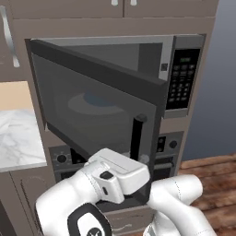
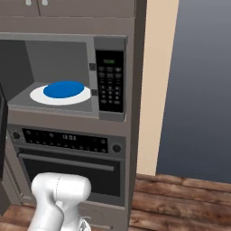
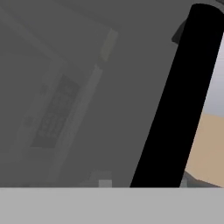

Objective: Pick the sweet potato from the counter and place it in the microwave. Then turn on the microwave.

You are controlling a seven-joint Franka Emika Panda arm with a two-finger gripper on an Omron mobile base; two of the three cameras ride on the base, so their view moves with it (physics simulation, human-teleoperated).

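Observation:
The microwave (image 2: 63, 74) stands open, its dark glass door (image 1: 92, 101) swung out toward me. Inside, a blue plate (image 2: 64, 89) lies on the white turntable (image 2: 38, 95). The sweet potato is out of view. My gripper (image 3: 144, 180) is right at the door's black bar handle (image 1: 137, 133), which runs up between the two small fingertips in the hand view, and the jaws are open around it. In the left base view my white hand covers the fingers just below the handle. The white marble counter (image 1: 18, 138) lies at the left.
The black keypad panel (image 2: 110, 81) sits to the right of the microwave's cavity. An oven with a clock display (image 2: 67, 140) is built in below. A wood floor (image 2: 180, 198) and a grey wall lie to the right.

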